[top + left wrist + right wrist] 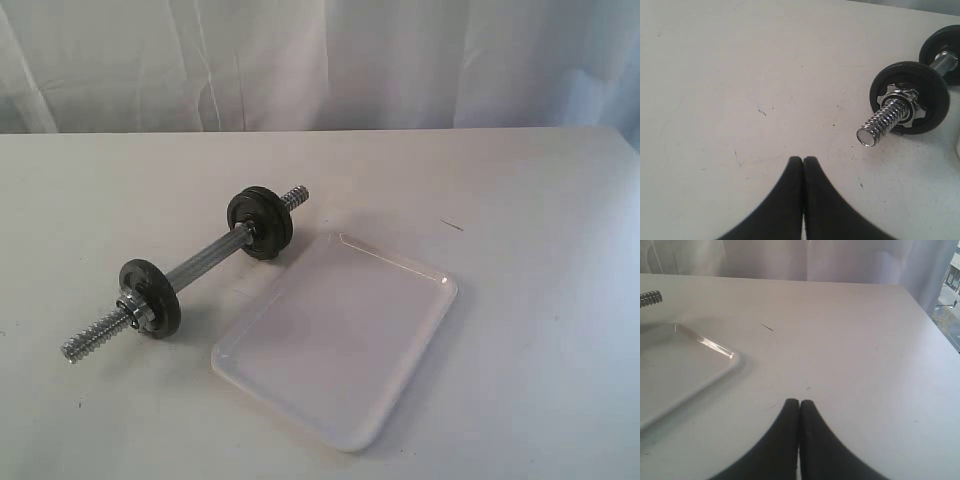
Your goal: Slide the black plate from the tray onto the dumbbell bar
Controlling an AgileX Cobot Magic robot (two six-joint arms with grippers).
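Observation:
The dumbbell bar (200, 262) lies on the table left of the tray (340, 340), which holds nothing. Near its front threaded end (880, 122) sits a black disc with a chrome star nut (910, 97). Toward the far end sits a thick black stack (262, 222) that looks like two discs pressed together; I cannot tell which of them is the black plate. My left gripper (803, 159) is shut and holds nothing, hovering over bare table short of the front threaded end. My right gripper (799, 401) is shut and holds nothing, off the tray's rim (715, 346). Neither gripper shows in the exterior view.
White curtains (320, 60) hang behind the table's far edge. The table's right edge (930, 320) drops off near the right gripper. The bar's far threaded tip (650, 297) pokes out beyond the tray's far corner.

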